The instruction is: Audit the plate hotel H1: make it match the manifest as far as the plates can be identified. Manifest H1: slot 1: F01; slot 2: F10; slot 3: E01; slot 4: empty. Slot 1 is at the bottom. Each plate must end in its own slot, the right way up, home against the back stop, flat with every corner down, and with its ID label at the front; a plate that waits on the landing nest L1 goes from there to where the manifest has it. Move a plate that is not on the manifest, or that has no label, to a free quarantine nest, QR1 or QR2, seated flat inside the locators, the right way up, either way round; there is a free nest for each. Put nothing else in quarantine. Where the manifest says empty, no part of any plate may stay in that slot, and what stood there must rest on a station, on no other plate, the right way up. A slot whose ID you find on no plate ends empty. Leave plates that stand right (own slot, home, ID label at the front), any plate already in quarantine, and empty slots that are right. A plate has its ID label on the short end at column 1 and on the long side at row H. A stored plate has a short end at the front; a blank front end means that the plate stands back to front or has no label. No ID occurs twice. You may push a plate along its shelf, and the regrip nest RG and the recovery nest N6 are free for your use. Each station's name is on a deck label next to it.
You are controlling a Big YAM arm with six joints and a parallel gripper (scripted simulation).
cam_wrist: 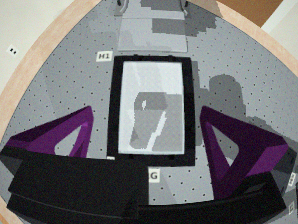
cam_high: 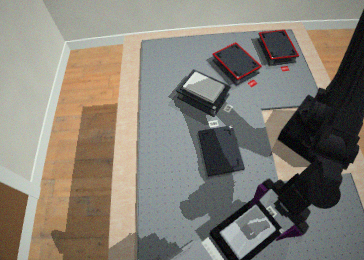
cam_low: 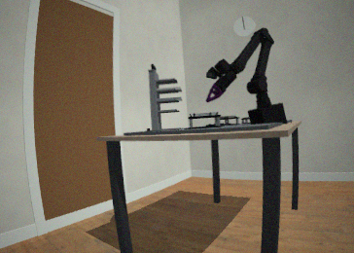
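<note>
1. The claw hung above the table with its purple fingers spread wide and nothing between them.
2. Directly beneath it lay a pale-topped plate in a dark-framed nest, just in front of the plate hotel; the deck label beside that nest showed a G.
3. Farther from the hotel, a second light plate rested on another nest, a bare dark nest lay between the two, and the two red-rimmed quarantine nests sat farthest off.
4. From the side view, all four hotel shelves looked thin; whether any held a plate I could not tell.
5. Risk, as I judged it: the fingers straddled the plate's long sides high up, so a descent that drifted sideways could land a fingertip on the plate's rim and tilt it.
6. No ID label was legible, so a plate could easily go to the wrong slot.
</note>
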